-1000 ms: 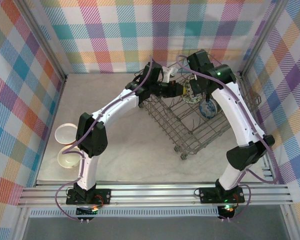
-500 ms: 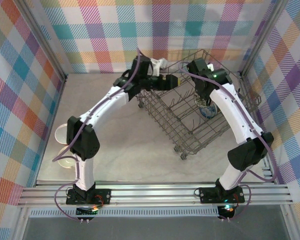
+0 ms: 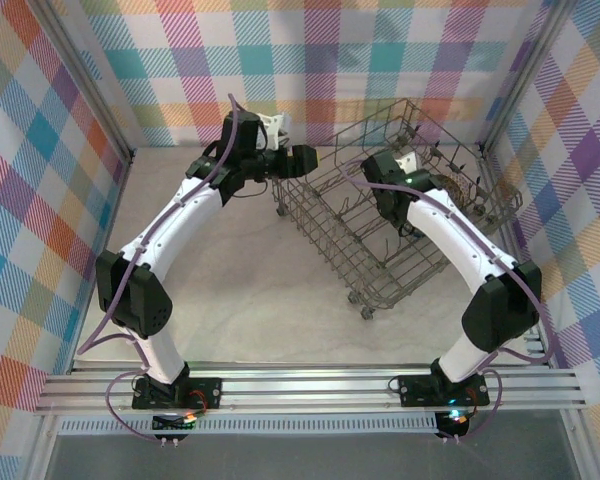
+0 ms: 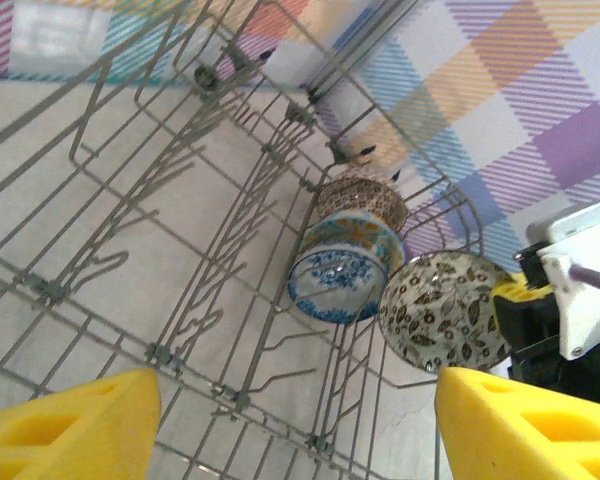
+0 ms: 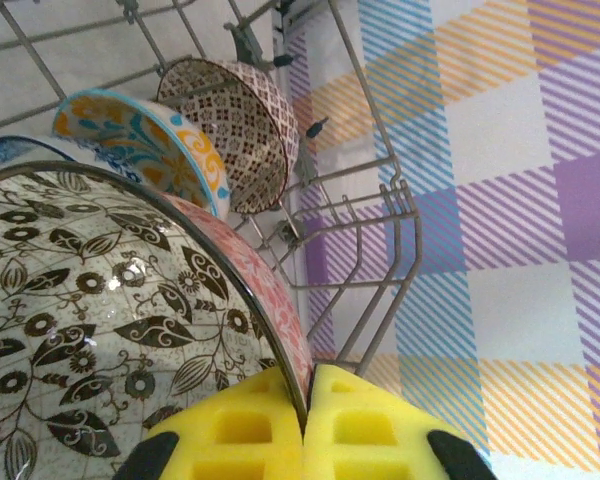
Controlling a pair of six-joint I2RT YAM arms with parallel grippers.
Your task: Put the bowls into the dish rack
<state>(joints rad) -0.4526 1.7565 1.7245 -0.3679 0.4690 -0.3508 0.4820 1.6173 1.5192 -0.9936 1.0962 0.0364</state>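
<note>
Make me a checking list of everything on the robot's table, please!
Surface: pale table, no spills seen.
Job's things: in the dish rack, a brown-patterned bowl, two floral bowls and a leaf-patterned bowl.
Clutter: nothing seen.
Grippers: left gripper open, facing the rack; right gripper shut on the leaf-patterned bowl's rim.
Cables: purple cables run along both arms.
Surroundings: plaid walls, metal rail in front.

One grey wire dish rack [image 3: 330,210], four patterned bowls [image 5: 150,140], one brown-lattice bowl [image 4: 360,200], one blue-and-orange floral bowl [image 4: 335,270], one blue-and-white floral bowl, one black-leaf bowl [image 4: 445,310], two white robot arms, left arm [image 3: 180,215] and right arm [image 3: 460,240], two grippers, left gripper [image 4: 298,385] and right gripper [image 5: 305,400], two yellow fingers [image 4: 70,425] on each.
</note>
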